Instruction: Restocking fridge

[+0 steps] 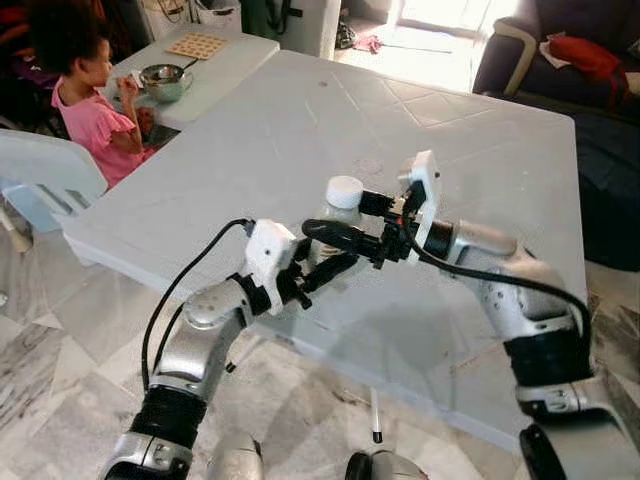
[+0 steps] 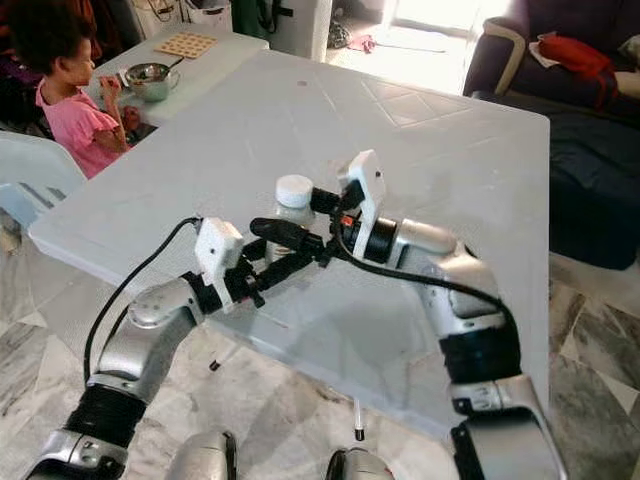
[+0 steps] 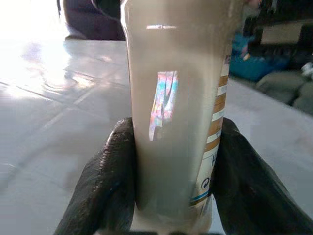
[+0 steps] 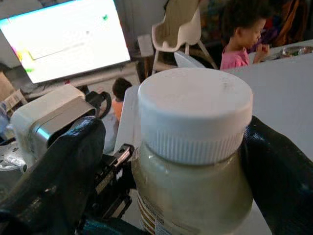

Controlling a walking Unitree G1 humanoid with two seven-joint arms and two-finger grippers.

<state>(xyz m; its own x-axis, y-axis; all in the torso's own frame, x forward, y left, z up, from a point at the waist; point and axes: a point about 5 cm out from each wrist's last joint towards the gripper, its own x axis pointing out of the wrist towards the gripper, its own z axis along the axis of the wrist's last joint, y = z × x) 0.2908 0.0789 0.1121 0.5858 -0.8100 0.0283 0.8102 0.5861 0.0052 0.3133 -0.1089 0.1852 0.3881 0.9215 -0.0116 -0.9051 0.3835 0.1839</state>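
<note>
- Our left gripper [image 1: 325,268] pinches the lower body of the jar [image 3: 178,122], a black finger pressed to each side
- Our right gripper [image 1: 345,218] clamps the same jar just under its white cap [image 4: 195,112]
- The jar is held upright in the air near the near edge of the white table [image 1: 480,150]
- At the far left a person in pink [image 1: 90,110] sits by a metal bowl [image 1: 163,80]

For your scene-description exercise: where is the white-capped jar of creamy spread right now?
The white-capped jar of creamy spread is held above the pale grey table near its front edge, directly before the robot, gripped low by the left gripper and near the cap by the right gripper.
</note>
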